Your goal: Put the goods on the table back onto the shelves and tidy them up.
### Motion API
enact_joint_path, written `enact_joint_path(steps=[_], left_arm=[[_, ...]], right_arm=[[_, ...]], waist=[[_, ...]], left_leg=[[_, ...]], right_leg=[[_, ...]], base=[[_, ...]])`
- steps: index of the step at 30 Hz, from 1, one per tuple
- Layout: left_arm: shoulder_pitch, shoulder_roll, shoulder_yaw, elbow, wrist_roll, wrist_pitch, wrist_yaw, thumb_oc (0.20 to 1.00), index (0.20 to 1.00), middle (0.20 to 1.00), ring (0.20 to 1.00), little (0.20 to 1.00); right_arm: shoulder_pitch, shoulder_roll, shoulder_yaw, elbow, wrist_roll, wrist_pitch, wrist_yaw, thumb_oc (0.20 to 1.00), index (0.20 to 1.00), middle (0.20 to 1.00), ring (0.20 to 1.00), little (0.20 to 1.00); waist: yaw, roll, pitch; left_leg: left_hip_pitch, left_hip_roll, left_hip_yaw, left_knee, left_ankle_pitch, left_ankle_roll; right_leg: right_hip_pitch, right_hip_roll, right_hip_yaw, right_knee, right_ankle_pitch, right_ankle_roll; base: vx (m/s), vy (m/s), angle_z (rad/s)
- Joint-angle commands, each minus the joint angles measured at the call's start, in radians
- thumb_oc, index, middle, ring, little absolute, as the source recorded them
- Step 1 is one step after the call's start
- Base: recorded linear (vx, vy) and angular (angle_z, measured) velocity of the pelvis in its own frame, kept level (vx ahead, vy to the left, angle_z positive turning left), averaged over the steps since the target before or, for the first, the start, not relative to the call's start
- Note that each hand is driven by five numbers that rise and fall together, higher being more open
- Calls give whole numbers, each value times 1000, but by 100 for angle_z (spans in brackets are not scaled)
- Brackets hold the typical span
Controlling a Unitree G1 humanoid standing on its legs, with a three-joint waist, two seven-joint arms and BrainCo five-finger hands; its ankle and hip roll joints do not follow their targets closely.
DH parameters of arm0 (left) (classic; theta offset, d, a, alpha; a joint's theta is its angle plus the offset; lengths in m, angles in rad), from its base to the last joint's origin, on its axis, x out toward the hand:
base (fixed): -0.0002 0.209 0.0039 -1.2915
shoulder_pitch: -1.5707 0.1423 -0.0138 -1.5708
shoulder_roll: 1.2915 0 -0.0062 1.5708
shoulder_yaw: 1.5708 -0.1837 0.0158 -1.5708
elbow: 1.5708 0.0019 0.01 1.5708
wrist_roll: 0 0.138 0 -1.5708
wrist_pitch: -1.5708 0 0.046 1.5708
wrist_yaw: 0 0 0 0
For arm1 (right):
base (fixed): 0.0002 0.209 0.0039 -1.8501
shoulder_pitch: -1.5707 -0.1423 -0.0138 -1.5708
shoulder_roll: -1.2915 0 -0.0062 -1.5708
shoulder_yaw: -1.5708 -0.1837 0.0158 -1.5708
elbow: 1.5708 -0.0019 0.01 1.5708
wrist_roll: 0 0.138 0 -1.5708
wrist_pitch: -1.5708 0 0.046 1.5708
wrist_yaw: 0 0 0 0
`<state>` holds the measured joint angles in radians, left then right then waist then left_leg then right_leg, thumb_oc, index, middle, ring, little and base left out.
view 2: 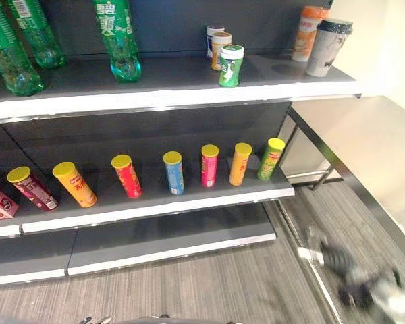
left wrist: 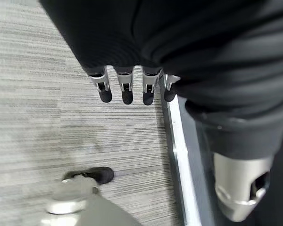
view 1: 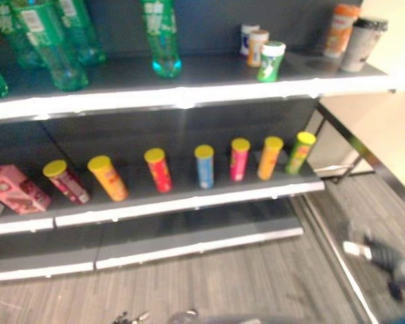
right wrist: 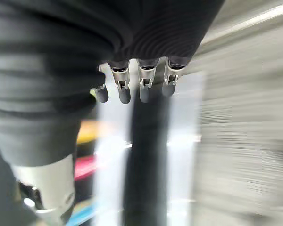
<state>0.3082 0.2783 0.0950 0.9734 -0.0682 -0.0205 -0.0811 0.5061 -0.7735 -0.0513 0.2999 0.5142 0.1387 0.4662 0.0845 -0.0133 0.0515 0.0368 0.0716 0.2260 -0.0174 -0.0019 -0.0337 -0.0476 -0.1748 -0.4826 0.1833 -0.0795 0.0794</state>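
Our left robot hand (left wrist: pixel 127 87) hangs over the floor with fingers relaxed, holding nothing. Our right robot hand (right wrist: pixel 132 87) is likewise loose and empty, near the shelf's edge. On the middle shelf (view 2: pixel 155 202) a row of yellow-lidded tube cans (view 2: pixel 173 172) stands along the front; green bottles (view 2: pixel 118 40) stand on the upper shelf (view 2: pixel 169 84).

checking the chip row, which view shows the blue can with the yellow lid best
The right eye view: the blue can stands upright mid-row on the middle shelf, sharp and unobstructed. The left eye view shows the same can, blurrier. The right wrist view catches a blurred blue patch that may be it; the left wrist view looks at floor.
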Motion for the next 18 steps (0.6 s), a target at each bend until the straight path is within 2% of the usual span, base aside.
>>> enact_joint_path(steps=[1,2,3,4,5,6,7,8,11,15,18], left_arm=[[-43,32,-40,25,64,-15,-5,1000,1000,1000,1000,1000],[-54,25,-53,39,61,-12,10,1000,1000,1000,1000,1000],[-55,26,-52,39,61,-13,10,1000,1000,1000,1000,1000],[-71,9,-64,54,43,-14,47,1000,1000,1000,1000,1000],[-82,5,-68,71,38,-12,64,1000,1000,1000,1000,1000],[-83,5,-68,71,38,-12,64,1000,1000,1000,1000,1000],[-99,-14,-86,82,25,-20,101,1000,1000,1000,1000,1000],[-99,-13,-86,82,25,-20,101,1000,1000,1000,1000,1000],[-144,-21,-107,162,21,-28,124,1000,1000,1000,1000,1000],[-156,-20,-121,180,30,-31,126,1000,1000,1000,1000,1000],[-169,-19,-140,181,41,-36,128,1000,1000,1000,1000,1000]], right_arm=[[-165,140,84,115,-169,-65,-42,1000,1000,1000,1000,1000],[-202,205,89,225,-214,-95,-120,1000,1000,1000,1000,1000],[-205,206,90,228,-214,-97,-121,1000,1000,1000,1000,1000],[-255,323,55,414,-247,-115,-238,1000,1000,1000,1000,1000],[-270,363,39,501,-290,-131,-308,1000,1000,1000,1000,1000],[-271,363,39,502,-290,-132,-308,1000,1000,1000,1000,1000],[-300,441,2,648,-272,-143,-393,1000,1000,1000,1000,1000],[-301,441,2,648,-272,-144,-393,1000,1000,1000,1000,1000],[-354,487,2,886,-268,-139,-433,1000,1000,1000,1000,1000],[-369,487,20,930,-311,-140,-451,1000,1000,1000,1000,1000],[-389,484,61,980,-396,-129,-472,1000,1000,1000,1000,1000]], waist=[[29,-44,-25],[27,-41,-25],[26,-42,-24],[20,-31,-26],[18,-28,-27],[18,-28,-26],[12,-22,-30],[13,-22,-29],[9,-19,-39],[11,-22,-44],[22,-27,-45]], left_leg=[[-29,-36,-59,-70,26,-51],[-29,-35,-62,-70,26,-49],[-29,-35,-61,-70,26,-49],[-27,-34,-68,-70,27,-44],[-23,-34,-70,-70,26,-41],[-23,-34,-70,-70,26,-41],[-15,-34,-74,-70,20,-37],[-14,-34,-74,-70,20,-37],[11,-39,-79,-70,5,-31],[22,-41,-80,-70,-2,-28],[30,-45,-85,-70,-8,-24]], right_leg=[[170,-13,-5,-251,88,63],[170,-12,-2,-251,89,63],[170,-12,-2,-251,89,62],[169,-9,5,-250,86,58],[172,-7,3,-251,85,58],[173,-7,3,-251,85,58],[177,-5,10,-250,82,55],[177,-5,10,-250,82,55],[196,-5,17,-246,77,54],[203,-8,17,-238,72,52],[210,-15,9,-231,70,53]], base=[[-3,-67,3],[-3,-40,4],[-9,-34,3],[0,0,0],[2,-27,4],[25,-25,3],[18,-13,6],[39,-11,6],[67,4,5],[47,7,3],[48,6,3]])
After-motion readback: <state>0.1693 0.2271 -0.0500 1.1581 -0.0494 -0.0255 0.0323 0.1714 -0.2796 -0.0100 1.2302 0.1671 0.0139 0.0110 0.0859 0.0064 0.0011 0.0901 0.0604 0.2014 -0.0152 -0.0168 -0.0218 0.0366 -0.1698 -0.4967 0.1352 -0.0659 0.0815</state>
